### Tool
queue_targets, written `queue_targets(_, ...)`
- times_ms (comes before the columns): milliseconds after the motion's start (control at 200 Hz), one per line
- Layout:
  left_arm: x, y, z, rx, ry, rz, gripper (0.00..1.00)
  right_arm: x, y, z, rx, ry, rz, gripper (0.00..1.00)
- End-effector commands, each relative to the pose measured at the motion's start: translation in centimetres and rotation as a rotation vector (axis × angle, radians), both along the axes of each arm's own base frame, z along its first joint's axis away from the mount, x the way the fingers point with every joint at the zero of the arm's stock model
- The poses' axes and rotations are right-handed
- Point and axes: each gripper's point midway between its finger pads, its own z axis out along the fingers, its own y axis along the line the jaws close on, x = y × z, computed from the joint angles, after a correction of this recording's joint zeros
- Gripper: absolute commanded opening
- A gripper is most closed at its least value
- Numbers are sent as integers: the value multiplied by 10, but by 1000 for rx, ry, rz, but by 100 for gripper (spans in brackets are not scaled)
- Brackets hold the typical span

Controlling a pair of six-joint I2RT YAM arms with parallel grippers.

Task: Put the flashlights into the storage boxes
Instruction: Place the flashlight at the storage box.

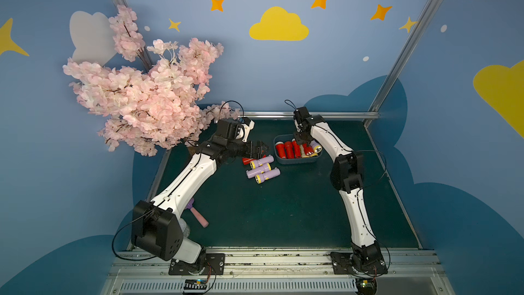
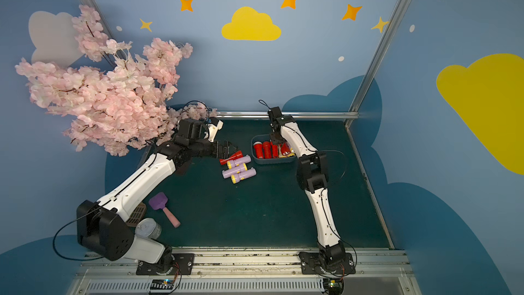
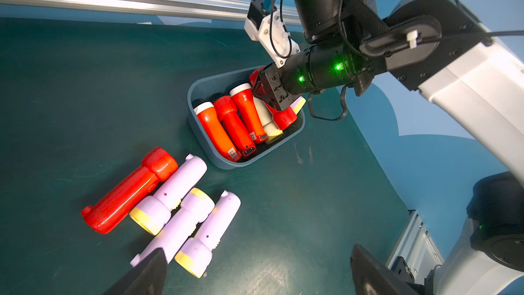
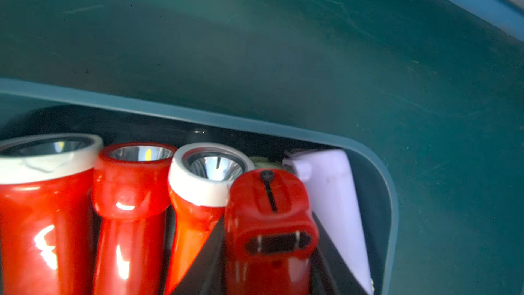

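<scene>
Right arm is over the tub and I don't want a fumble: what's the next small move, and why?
Probably open the right tool and release. The red flashlight it grips already lies inside the rim of the tub, nestled between a white-ringed red flashlight and a lilac one, so it has little room to roll.

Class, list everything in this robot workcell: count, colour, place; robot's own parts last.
Storage tub: one, blue-grey, far part of mat.
Flashlights in tub: at least six; four red, one cream, one lilac.
Flashlights on mat: four; one red, three lilac with yellow heads; beside the tub.
Scoop: one, purple with pink handle, by the left arm.
Tin can: one, silver, beside the scoop.
Grille: one, brown, partly under the left arm.
Blossom branch: one, pink, far left corner.
Mat: one, dark green, tabletop.
Left hand: open, above the flashlights on the mat.
Right hand: shut on a red flashlight in the tub.
</scene>
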Motion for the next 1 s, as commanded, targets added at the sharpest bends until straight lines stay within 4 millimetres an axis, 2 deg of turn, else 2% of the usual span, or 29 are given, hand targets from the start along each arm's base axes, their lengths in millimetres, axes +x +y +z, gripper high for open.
queue_targets(0, 1, -3, 6, -5, -9, -25, 99, 10, -7, -2, -20, -26, -24, 32)
queue_targets(115, 3, -5, 5, -6, -5, -30, 99, 10, -6, -2, -16, -25, -20, 40)
queue_targets(365, 2, -6, 5, -14, 3, -35, 99, 4, -3, 4, 2, -10, -9, 44)
queue_targets(666, -5, -4, 5, -22, 4, -31, 99, -6, 11, 34, 52, -35, 13, 45)
queue_targets(926, -17, 2, 6, -19, -5, -17, 99, -17, 24, 78, 55, -107, 56, 45)
queue_targets(996, -21, 5, 4, -16, -4, -13, 99, -22, 29, 84, 52, -114, 71, 46)
